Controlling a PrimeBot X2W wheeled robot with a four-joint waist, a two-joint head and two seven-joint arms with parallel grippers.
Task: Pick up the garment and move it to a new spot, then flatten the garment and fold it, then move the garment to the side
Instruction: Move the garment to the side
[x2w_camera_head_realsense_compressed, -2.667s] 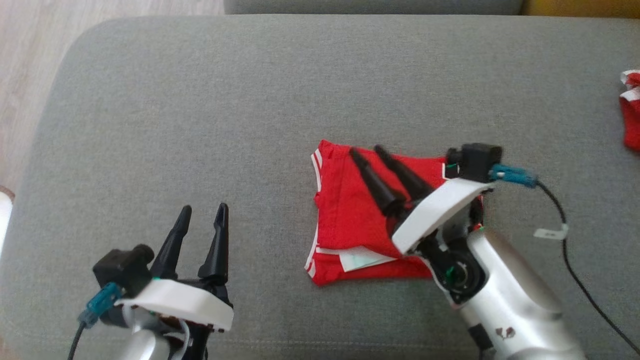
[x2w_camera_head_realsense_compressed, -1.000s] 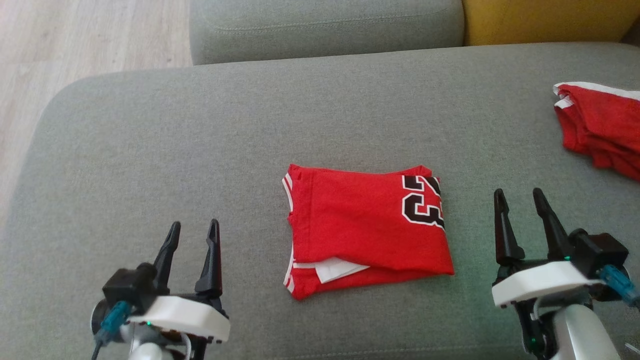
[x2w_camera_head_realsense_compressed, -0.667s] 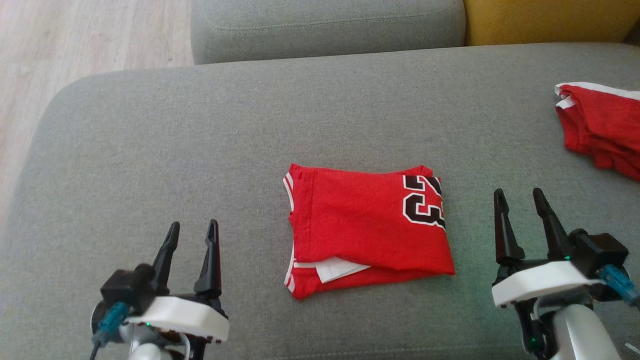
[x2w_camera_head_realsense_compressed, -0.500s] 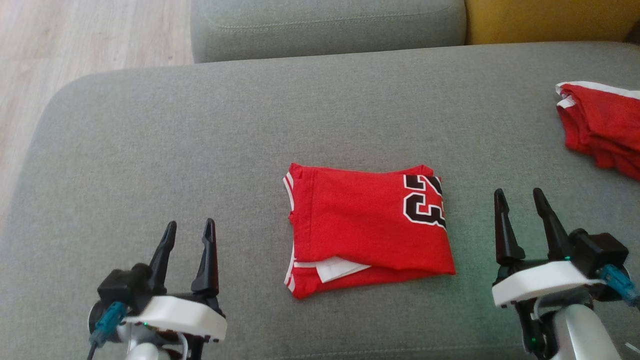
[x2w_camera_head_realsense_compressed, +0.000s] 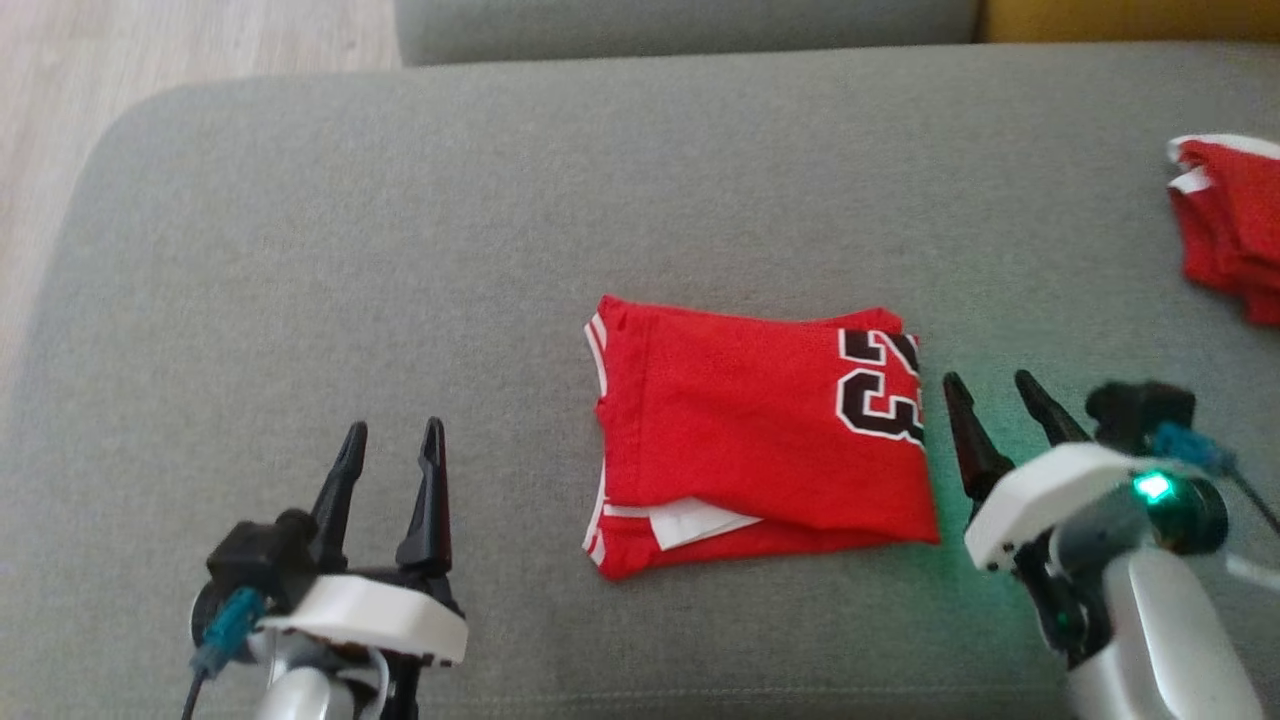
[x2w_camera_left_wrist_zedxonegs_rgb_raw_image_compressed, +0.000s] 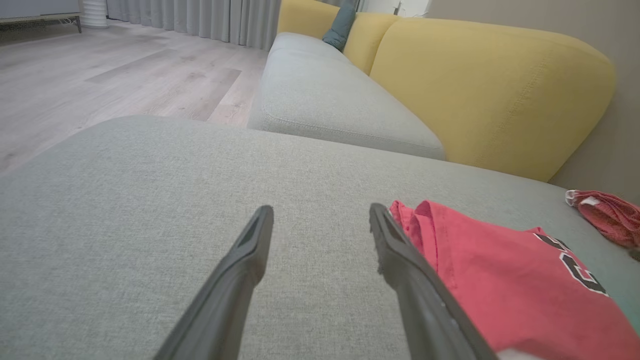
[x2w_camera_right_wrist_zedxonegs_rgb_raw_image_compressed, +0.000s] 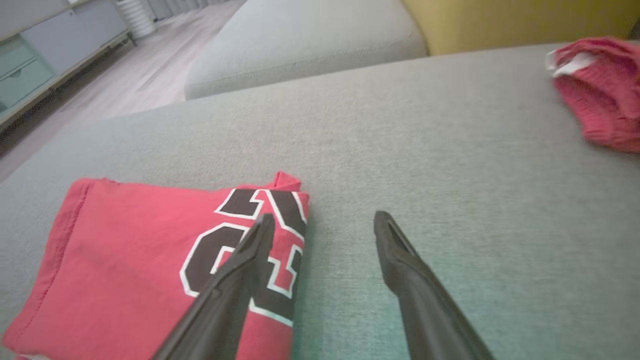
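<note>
The folded garment (x2w_camera_head_realsense_compressed: 760, 430) is seen on the cushion (x2w_camera_head_realsense_compressed: 400, 250) between the left gripper (x2w_camera_head_realsense_compressed: 395, 427) and right gripper (x2w_camera_head_realsense_compressed: 988, 378), both spread and empty; only the move aside is judged outstanding; an edge must be gripped.

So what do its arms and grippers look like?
The left gripper and right gripper each have two tapering black fingers on a white shell. Beside each sits a black block with a teal plug and dark cable. The forearms are silver-grey; a green light glows on the right wrist.
</note>
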